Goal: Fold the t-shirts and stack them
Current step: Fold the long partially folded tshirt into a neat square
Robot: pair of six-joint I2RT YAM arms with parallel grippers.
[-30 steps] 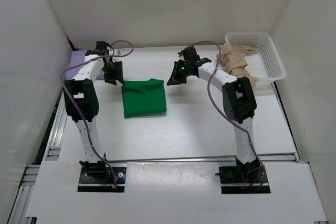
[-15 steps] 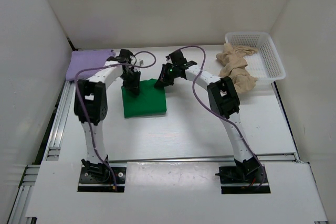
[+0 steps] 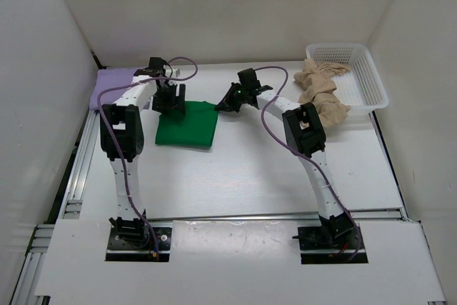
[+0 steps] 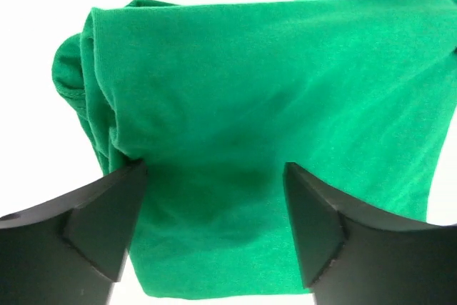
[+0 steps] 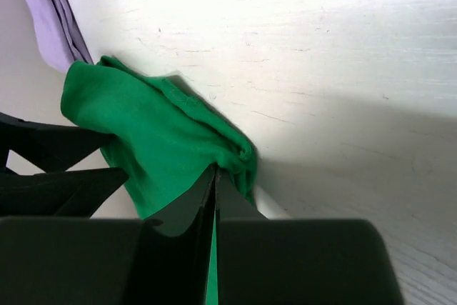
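Fingers [image 4: 100, 230] of the left gripper [image 3: 170, 100] stand wide apart over the green t-shirt [image 3: 187, 125] and grip nothing. In the left wrist view a broad stretch of green cloth lies between them. The tip of one finger sits right at a bunched fold along the shirt's edge.

The green t-shirt lies folded into a rough rectangle on the table [image 3: 250, 176], left of centre and turned slightly askew. The left gripper hangs over its far left edge.

The right gripper [image 3: 227, 103] is at the shirt's far right corner. Its fingers are pressed together, their tips are on the rumpled corner fold, and a thin line of green shows between them. It looks to be pinching that corner.

The lavender t-shirt [image 3: 113, 81] lies flat at the far left corner of the table, behind the left arm. It is near the green one but not touching it.

The beige t-shirt [image 3: 319, 91] is bunched up at the far right, well apart from the others. It is draped over the left rim of the white mesh basket [image 3: 364, 76], with part of it spilling onto the table.
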